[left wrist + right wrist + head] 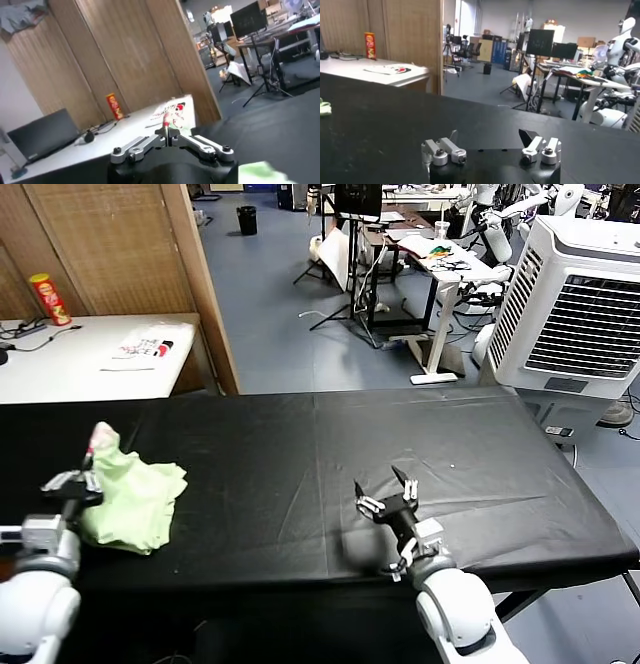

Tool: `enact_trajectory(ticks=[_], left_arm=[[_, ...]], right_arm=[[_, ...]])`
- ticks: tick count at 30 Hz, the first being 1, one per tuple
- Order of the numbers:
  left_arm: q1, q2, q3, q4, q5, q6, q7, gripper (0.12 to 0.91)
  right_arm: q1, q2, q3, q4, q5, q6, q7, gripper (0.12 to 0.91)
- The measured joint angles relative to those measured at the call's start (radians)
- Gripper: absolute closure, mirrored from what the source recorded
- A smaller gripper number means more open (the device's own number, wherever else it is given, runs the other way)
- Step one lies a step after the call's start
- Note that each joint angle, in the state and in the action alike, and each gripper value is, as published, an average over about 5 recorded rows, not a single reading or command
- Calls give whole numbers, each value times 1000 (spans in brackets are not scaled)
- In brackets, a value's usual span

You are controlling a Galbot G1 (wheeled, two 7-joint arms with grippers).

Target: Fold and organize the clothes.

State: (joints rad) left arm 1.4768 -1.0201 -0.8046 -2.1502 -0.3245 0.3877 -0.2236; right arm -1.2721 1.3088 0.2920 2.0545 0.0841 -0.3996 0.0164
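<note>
My worry is the left gripper (pixel 88 467): its fingers are pressed together on only a small peak of the T-shirt (pixel 135 499), so the cloth could slip free, or stay one tangled bunch as I hold it up. The T-shirt is a crumpled pale green bundle with a red-and-white scrap showing at its pinched tip. It hangs over the black table (pixel 330 454) near that table's left end. My right gripper (pixel 388 492) hovers over the table's middle, well apart from the T-shirt, fingers spread wide and empty.
</note>
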Motion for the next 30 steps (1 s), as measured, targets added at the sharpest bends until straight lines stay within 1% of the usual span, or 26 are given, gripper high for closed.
enact_trajectory(ticks=[4, 6, 8, 13, 15, 17, 18, 20, 24, 25, 28, 30], left_arm=[[-23, -46, 111, -78, -68, 45, -63, 890], [-39, -70, 173, -101, -86, 56, -81, 890], [-53, -96, 237, -111, -86, 60, -91, 890], [-74, -175, 386, -104, -37, 52, -92, 890], [-74, -214, 435, -91, -15, 48, -79, 890], [-70, -256, 479, -77, 15, 47, -60, 880], [-67, -278, 500, -69, 33, 46, -50, 860], [-60, -319, 538, -51, 78, 39, -34, 786], [-51, -378, 598, -21, 164, 2, 5, 570], [-51, -385, 606, -17, 179, -8, 15, 503], [-55, -390, 612, -13, 198, -36, 41, 354], [-57, -386, 607, -14, 198, -53, 56, 288]], right_arm=[[-17, 0, 10, 7, -7, 6, -1, 227], [-26, 2, 15, 10, -12, 8, -2, 227], [-35, 4, 18, 12, -16, 9, -2, 227], [-44, 5, 24, 12, -18, 5, -2, 227], [-45, 5, 25, 12, -15, 1, -3, 227], [-46, 4, 24, 12, -5, -6, -3, 227], [-46, 4, 23, 13, 3, -10, -3, 227], [-45, 1, 18, 14, 22, -22, -4, 227], [-41, -8, 4, 22, 83, -52, -7, 227], [-39, -10, -1, 24, 107, -64, -6, 227], [-29, -11, -20, 26, 192, -106, 10, 227], [-18, -5, -36, 18, 252, -133, 30, 227]])
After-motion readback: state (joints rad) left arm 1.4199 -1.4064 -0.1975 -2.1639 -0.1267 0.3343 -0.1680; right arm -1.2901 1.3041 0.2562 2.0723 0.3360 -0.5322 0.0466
